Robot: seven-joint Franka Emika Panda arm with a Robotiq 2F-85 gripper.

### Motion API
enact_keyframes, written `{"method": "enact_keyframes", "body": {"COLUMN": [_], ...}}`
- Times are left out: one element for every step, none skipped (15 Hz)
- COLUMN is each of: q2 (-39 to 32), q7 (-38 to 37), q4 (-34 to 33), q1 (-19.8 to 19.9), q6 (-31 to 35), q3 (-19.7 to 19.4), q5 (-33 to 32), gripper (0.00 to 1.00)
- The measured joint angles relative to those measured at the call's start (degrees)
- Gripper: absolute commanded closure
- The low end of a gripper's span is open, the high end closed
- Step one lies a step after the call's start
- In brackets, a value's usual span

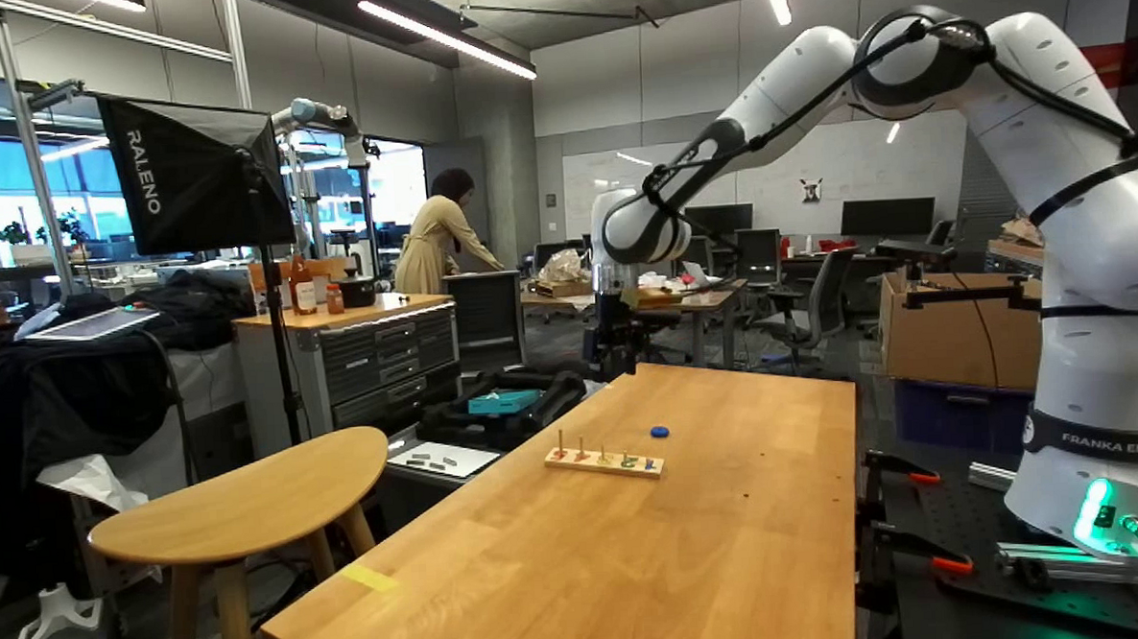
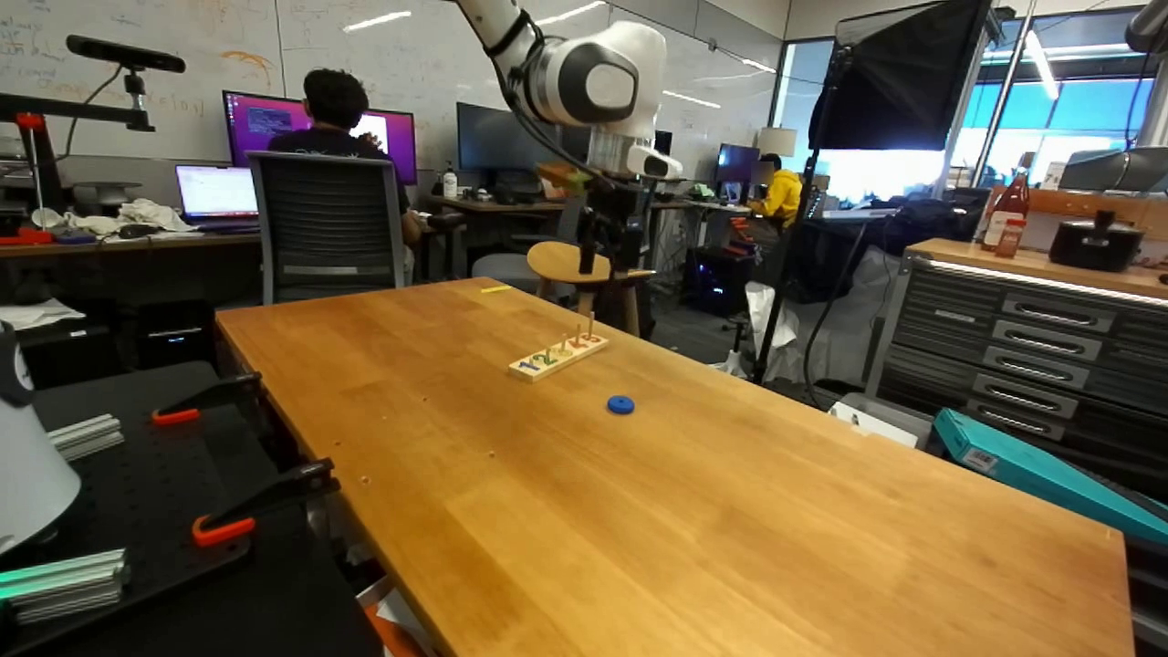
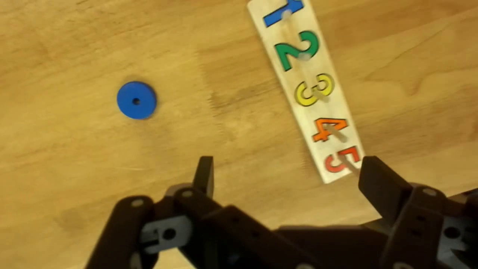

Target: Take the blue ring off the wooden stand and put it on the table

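"Above the wooden table (image 2: 657, 529), what does your gripper (image 3: 288, 160) hold?"

"Nothing; my fingers (image 3: 384, 183) stand wide apart, likely because the job looks done."

"And the blue ring (image 3: 127, 100)?"

"It lies flat on the table, near but apart from the numbered stand (image 3: 304, 84), free of every peg (image 3: 337, 133): where, I judge, the task wants it."

Blue ring (image 2: 620, 404) lies flat on tbl (image 2: 730, 493) nr wdn stand (image 2: 558, 359), gripper (image 2: 603, 272) hanging higher.

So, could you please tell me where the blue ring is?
In the wrist view, the blue ring lies flat on the table, left of the numbered wooden stand.
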State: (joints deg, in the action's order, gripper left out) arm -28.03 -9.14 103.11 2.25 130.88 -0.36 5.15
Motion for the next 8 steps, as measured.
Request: {"method": "enact_keyframes", "body": {"q2": [2.4,5.0,7.6,10.1,12.5,14.6,16.2,17.0], "q7": [1.5,2.7,3.6,4.1,4.2,4.3,4.3,4.4], "q4": [-0.1,-0.2,-0.4,-0.6,-1.0,-1.2,-1.2,-1.2], "q1": [-0.1,-0.2,-0.2,-0.3,-0.4,-0.4,-0.4,-0.4], "q6": [-3.9,-8.2,-12.6,-16.5,-20.2,-23.0,-24.4,-25.0], "q3": [0.9,1.5,1.9,2.1,2.1,2.0,2.0,2.0], "q5": [0.0,0.0,0.0,0.0,-0.1,-0.1,-0.1,-0.1], "gripper": [0.0,0.01,0.0,0.0,0.0,0.0,0.0,0.0]}}
